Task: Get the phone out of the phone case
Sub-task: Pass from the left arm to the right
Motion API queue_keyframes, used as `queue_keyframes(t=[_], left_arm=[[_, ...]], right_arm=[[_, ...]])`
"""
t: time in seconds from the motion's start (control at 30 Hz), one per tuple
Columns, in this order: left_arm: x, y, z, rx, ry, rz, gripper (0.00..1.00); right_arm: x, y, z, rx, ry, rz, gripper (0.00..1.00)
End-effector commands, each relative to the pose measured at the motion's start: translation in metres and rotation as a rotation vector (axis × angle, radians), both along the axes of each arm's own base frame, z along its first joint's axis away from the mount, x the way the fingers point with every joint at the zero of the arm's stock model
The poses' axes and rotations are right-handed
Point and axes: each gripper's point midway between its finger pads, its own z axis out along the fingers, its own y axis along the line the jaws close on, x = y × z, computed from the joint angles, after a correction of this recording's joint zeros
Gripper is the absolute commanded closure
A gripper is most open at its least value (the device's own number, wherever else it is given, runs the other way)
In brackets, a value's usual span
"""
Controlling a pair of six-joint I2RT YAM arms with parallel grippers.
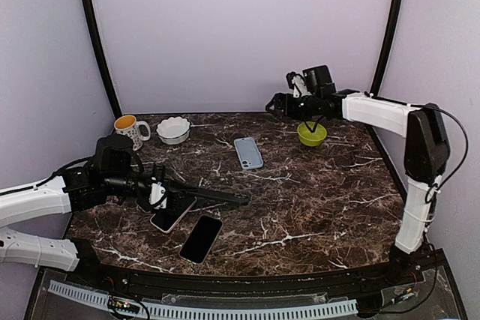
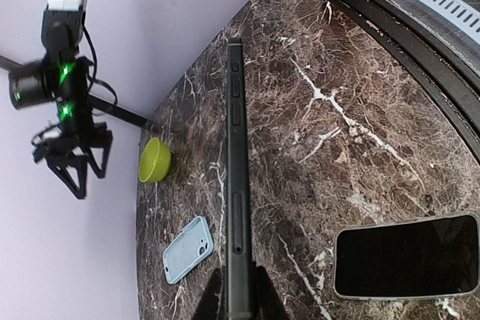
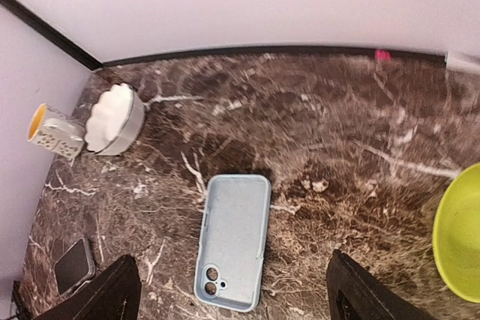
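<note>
Pale-blue phone case [image 1: 248,153] lies empty, inside up, mid-table toward the far edge. My left end effector [image 2: 240,301], near the left edge, is clamped on a black phone [image 2: 238,148], held edge-on above the table [image 1: 322,207]. My right end effector [image 3: 240,290] hangs spread wide, gripping nothing, above the far edge by a green bowl [image 1: 312,134].

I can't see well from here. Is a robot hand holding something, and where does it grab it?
The left gripper pinches a thin black phone by one short end, edge-on. The right gripper is open and holds nothing.
</note>
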Motion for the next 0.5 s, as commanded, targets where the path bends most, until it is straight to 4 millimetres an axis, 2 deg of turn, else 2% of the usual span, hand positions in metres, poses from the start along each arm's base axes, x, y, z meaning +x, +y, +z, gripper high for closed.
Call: queue_keyframes(t=[0.0,0.07,0.17,0.47], left_arm=[[-0.002,-0.003,0.011,-0.040,-0.004,-0.020,1.00],[-0.002,-0.004,0.011,-0.040,-0.002,-0.018,1.00],[-0.001,-0.005,0.009,-0.040,0.008,-0.019,1.00],[0.000,-0.009,0.009,-0.070,0.043,-0.015,1.00]], right_arm=[[-0.042,-0.006,0.064,-0.054,-0.308,0.135,0.13],[-0.069,-0.008,0.084,-0.048,-0.445,0.170,0.12],[-0.106,-0.015,0.104,-0.032,-0.577,0.191,0.02],[-0.181,-0.018,0.137,0.123,-0.606,0.266,0.01]])
